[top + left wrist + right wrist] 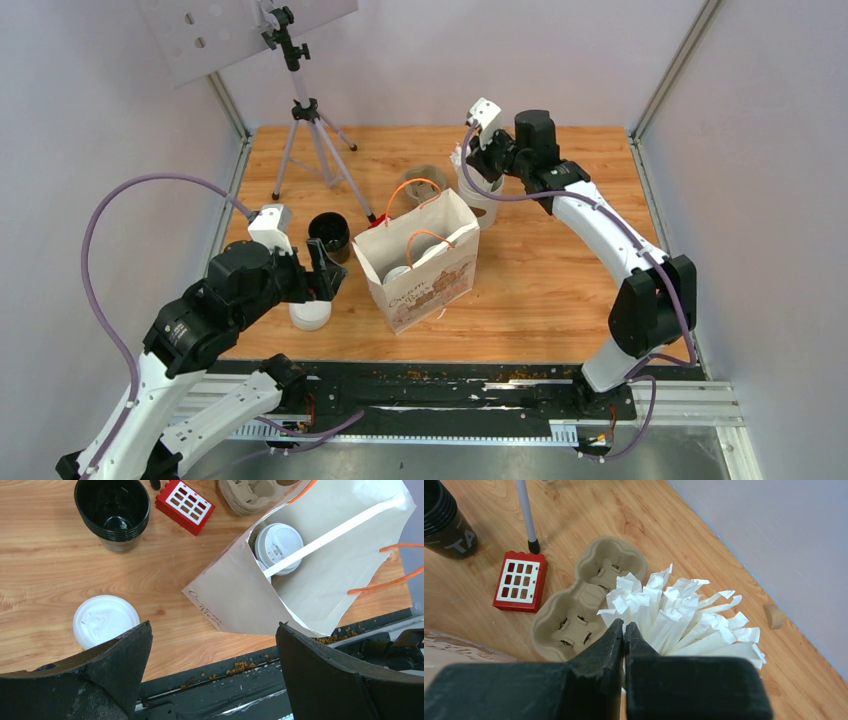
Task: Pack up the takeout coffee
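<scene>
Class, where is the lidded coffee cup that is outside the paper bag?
In the top view, the cup stands left of the paper bag, beside the left end effector, with the black cups behind it.

white letters "TA" on the side of the stack of black cups [443, 522], brown cursive print on the paper bag [428, 285] front, too small to read

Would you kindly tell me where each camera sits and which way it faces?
Top external: above and behind the bases, looking down on the table; left arm and right arm show, paper bag central.
Left wrist: looks down past its open left fingers at a lidded cup and the bag's mouth.
Right wrist: looks down past its shut right fingers at paper-wrapped sticks and the pulp cup tray.
Shared: both wrist views show the red block and tray.
</scene>
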You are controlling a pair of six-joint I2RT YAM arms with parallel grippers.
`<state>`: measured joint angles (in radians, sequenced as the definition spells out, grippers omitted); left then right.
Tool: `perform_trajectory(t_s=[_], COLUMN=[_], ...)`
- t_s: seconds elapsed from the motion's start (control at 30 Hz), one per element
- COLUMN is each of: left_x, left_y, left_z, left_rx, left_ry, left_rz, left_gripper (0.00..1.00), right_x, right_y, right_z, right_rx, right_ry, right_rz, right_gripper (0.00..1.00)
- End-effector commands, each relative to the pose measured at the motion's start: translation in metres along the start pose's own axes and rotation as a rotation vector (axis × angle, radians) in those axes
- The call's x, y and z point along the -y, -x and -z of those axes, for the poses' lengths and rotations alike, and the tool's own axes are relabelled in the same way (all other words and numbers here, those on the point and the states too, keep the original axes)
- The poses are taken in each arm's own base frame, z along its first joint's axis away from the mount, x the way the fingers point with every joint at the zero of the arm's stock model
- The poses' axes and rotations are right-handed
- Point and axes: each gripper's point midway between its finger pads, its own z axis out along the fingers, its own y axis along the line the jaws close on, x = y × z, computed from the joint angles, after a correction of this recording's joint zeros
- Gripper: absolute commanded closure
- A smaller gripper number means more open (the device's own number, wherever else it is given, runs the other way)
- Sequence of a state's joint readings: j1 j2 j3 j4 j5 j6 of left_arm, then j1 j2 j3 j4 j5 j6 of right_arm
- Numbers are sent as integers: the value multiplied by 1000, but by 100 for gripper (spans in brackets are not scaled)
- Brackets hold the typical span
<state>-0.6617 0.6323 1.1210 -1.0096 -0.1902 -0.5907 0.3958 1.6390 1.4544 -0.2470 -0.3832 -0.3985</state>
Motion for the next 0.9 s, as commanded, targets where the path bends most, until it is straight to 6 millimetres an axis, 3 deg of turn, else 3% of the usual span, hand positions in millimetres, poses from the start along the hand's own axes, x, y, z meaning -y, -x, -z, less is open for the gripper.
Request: perform_trajectory(t_s=[0.0,0.3,0.43,0.63,0.87], left_x=[7,12,4,8,11], left_y=[12,5,11,19,27], left_z=[7,3,3,-7,-5], left_rx=[40,-7,-14,11,45], left_ry=[-31,-44,16,11,-10], left_rz=[17,16,-14,-48,-77], left_gripper=[0,0,0,0,0], right_x=[3,9,18,13,19], right_y=[38,66,88,133,158], right_z=[26,55,81,120,166], right_rx=[69,82,118,231,343], right_ry=[-30,-96,-175,-190,-300], right_rz=[-39,-111,-162,-218,-192], right_gripper=[100,100,99,100,100])
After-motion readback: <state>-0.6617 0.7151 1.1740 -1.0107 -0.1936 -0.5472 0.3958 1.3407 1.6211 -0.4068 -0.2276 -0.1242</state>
